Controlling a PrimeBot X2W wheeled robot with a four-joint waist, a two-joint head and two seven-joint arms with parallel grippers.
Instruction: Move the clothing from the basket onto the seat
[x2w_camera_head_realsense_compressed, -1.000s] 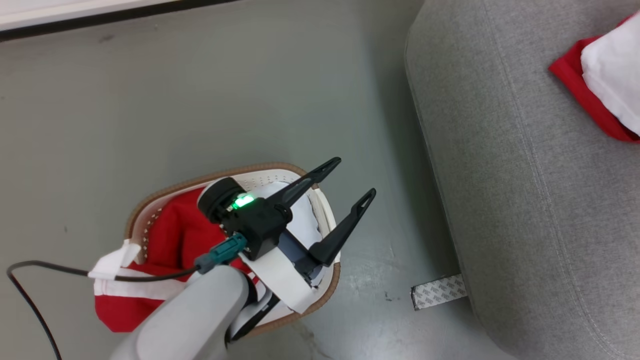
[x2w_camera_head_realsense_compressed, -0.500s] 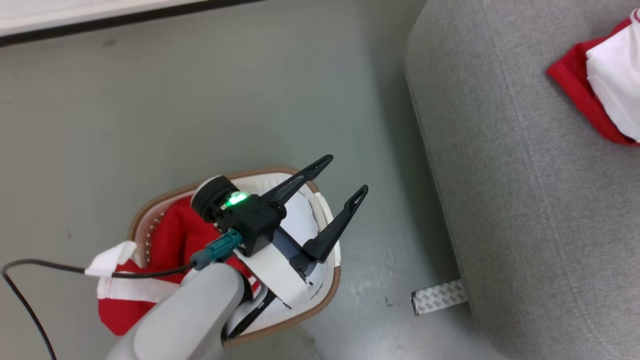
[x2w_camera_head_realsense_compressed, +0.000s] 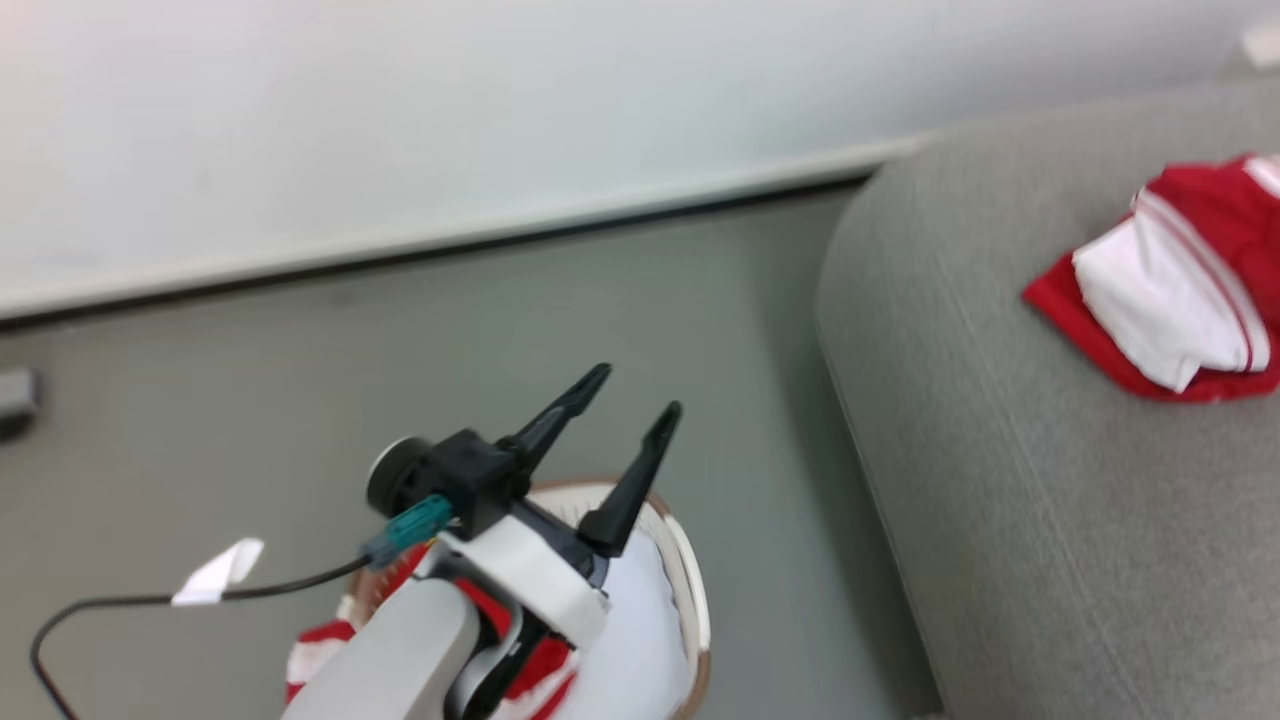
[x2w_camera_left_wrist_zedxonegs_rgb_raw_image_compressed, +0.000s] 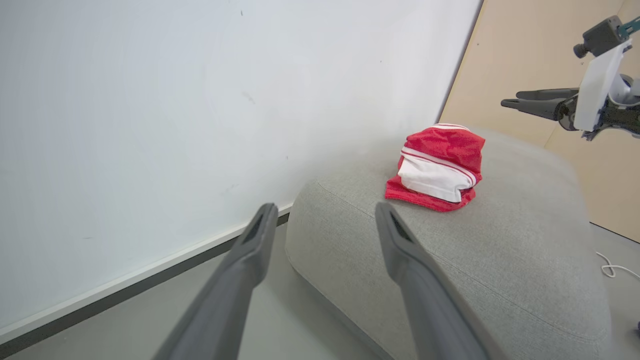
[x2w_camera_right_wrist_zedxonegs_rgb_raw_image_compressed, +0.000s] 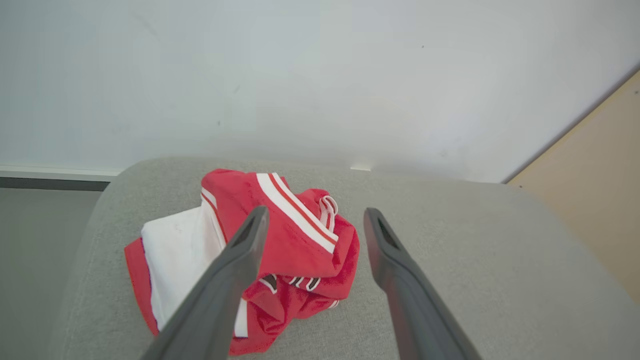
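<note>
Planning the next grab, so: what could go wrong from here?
1. The open right claw is raised well clear of the garment on the seat; reaching in could snag its loops.
2. Clothing spills over the basket rim; the left claw lifting it might drag the basket.

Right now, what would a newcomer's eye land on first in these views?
First, the bright red-and-white garment lying crumpled on the light grey sofa seat, just ahead of the open right gripper. Next, the open left gripper poised above the cream laundry basket, with more red clothing inside it.
</note>
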